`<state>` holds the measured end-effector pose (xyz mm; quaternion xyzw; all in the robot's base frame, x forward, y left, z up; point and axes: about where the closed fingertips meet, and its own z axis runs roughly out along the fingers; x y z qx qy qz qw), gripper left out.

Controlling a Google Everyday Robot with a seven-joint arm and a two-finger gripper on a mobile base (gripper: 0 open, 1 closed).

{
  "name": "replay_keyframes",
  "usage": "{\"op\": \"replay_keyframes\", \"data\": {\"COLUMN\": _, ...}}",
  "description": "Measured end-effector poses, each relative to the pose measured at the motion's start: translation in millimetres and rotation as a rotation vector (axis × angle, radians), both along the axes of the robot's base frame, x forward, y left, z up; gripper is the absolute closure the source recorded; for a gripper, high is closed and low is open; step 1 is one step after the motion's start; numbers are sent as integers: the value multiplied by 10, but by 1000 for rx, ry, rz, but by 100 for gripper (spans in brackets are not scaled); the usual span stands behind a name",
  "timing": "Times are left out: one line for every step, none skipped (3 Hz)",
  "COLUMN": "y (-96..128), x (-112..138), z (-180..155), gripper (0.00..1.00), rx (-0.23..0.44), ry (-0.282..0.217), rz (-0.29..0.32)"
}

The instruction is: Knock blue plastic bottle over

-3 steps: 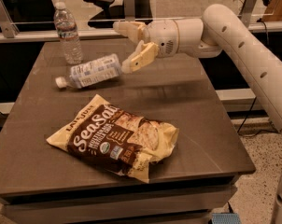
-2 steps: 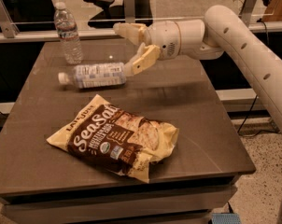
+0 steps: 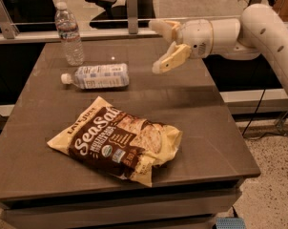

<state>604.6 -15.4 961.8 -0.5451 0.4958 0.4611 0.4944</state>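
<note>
The blue plastic bottle (image 3: pixel 99 76) lies on its side on the brown table (image 3: pixel 196 109), white cap pointing left, its white-and-blue label facing up. My gripper (image 3: pixel 159 46) hangs above the table to the right of the bottle, clear of it. Its two cream fingers are spread apart and hold nothing. The white arm (image 3: pixel 258 27) reaches in from the right.
A clear ribbed water bottle (image 3: pixel 69 33) stands upright at the back left, just behind the lying bottle. A chip bag (image 3: pixel 118 140) lies flat in the front middle. A railing (image 3: pixel 110 30) runs along the table's far edge.
The blue bottle has settled flat on its side. My gripper has drawn back to the right, away from the bottle.
</note>
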Motion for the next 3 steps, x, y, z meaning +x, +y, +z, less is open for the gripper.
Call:
{"op": "replay_keyframes", "data": {"y": -575, "x": 242, "z": -51, "gripper": 0, "rx": -24, "ry": -15, "rz": -131}}
{"op": "replay_keyframes", "data": {"y": -1052, "x": 390, "z": -87, "gripper": 0, "rx": -29, "ry": -3, "rz": -274}}
{"op": "replay_keyframes", "data": {"y": -1033, "x": 402, "z": -79, "gripper": 0, "rx": -26, "ry": -4, "rz": -275}}
